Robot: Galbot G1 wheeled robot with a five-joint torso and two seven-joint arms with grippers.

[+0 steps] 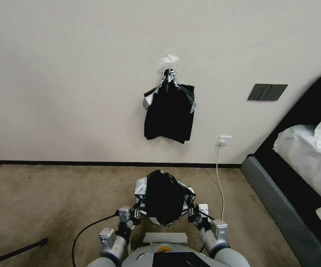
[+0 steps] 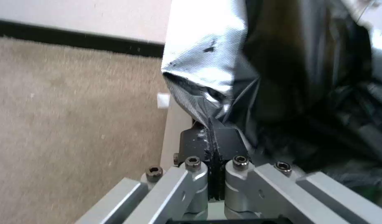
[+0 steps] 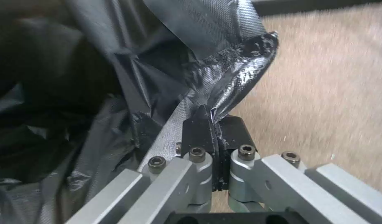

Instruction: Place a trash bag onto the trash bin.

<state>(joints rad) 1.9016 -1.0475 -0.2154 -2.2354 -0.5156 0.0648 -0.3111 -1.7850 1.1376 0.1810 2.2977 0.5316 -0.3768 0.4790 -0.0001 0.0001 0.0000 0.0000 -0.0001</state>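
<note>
Black glossy film, the trash bag [image 1: 163, 198], hangs stretched open between both arms at about 6 o'clock on the carpet, just ahead of the robot's chest. Each end effector is pinched tight on a corner of the bag's rim: the left end effector [image 2: 210, 130] at the bag's 9 o'clock edge, the right end effector [image 3: 210, 119] at its 3 o'clock edge. A sliver of the cream trash bin [image 1: 156, 221] peeks out under the bag; whether the film already wraps its rim I cannot tell. At 12 o'clock a bundle of spare bags [image 1: 169, 115] hangs on the wall. My worry: the thin film may slip or tear at those narrow pinches, or snag unevenly and tip the light bin.
</note>
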